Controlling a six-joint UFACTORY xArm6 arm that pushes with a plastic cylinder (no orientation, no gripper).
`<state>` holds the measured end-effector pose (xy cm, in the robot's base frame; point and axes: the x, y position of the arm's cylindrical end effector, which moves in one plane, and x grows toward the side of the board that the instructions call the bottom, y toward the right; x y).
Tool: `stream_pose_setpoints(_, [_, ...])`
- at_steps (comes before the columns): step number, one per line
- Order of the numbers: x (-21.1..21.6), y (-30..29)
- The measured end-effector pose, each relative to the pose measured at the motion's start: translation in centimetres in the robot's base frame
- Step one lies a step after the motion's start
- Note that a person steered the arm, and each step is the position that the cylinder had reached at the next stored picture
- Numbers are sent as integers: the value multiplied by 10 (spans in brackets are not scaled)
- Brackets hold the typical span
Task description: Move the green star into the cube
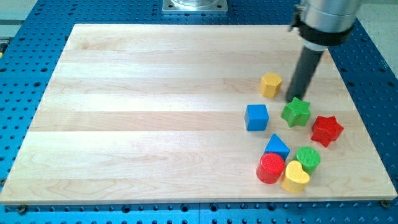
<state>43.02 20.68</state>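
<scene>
Yellow heart (pixel 295 177) sat nearest the lens — task blocks lay higher up.
I had the wooden board (pixel 143 112), then the blue cube (pixel 256 117), then the ridged green star (pixel 296 112) just right of it. My tip (pixel 293 99) — a bare rod, nothing pinched — touched the star's upper-left; I judged it should swing round right, then push left.

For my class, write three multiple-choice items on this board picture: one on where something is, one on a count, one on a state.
1. The rod's tip sits where, relative to the green star block?
A. at its top edge
B. far to the view's left
C. below it

2. How many red blocks lie on the wooden board?
A. one
B. two
C. four

3. The green star and the blue cube are:
A. stacked
B. apart
C. pressed together

Answers: 1 A, the tip meets the star's top edge. 2 B, a red star and a red cylinder. 3 B, bare wood shows between them.
</scene>
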Motion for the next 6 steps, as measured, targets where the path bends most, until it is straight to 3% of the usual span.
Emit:
stream_pose_setpoints(1, [41,33])
stream_pose_setpoints(2, [46,-21])
stream_pose_setpoints(3, [21,-74])
stream_pose_setpoints(6, [32,-102])
